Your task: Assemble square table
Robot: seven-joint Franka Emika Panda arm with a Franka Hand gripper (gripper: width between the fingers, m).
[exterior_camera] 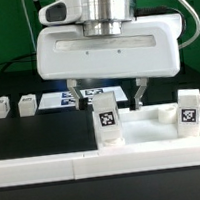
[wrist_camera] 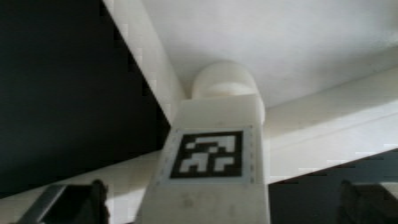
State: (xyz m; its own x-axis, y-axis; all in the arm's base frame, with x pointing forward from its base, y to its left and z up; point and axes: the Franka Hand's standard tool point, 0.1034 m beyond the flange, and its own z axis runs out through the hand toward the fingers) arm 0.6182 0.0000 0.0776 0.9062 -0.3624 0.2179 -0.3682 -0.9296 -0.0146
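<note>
Slab (exterior_camera: 45, 163): white, flat across the front of the exterior view, raised rim toward the camera.
Mid leg (exterior_camera: 108, 123): upright on the slab, tag facing the camera.
Right leg (exterior_camera: 188, 111): upright by the slab's end on the exterior view's right, well apart from the mid leg.
Seating: cannot tell whether either upright leg sits in a socket.
Gripper (exterior_camera: 108, 101): points down, just above the mid leg.
Fingers (exterior_camera: 75, 95): spread wide, holding nothing. One stands on each side of the mid leg, with gaps showing in the wrist view.
Table (exterior_camera: 31, 128): black. Outer leg (exterior_camera: 0, 105) and inner leg (exterior_camera: 27, 104) lie on it behind the slab, on the exterior view's left, near each other but apart.
Marker board (exterior_camera: 58, 100): flat behind the gripper, partly hidden.
</note>
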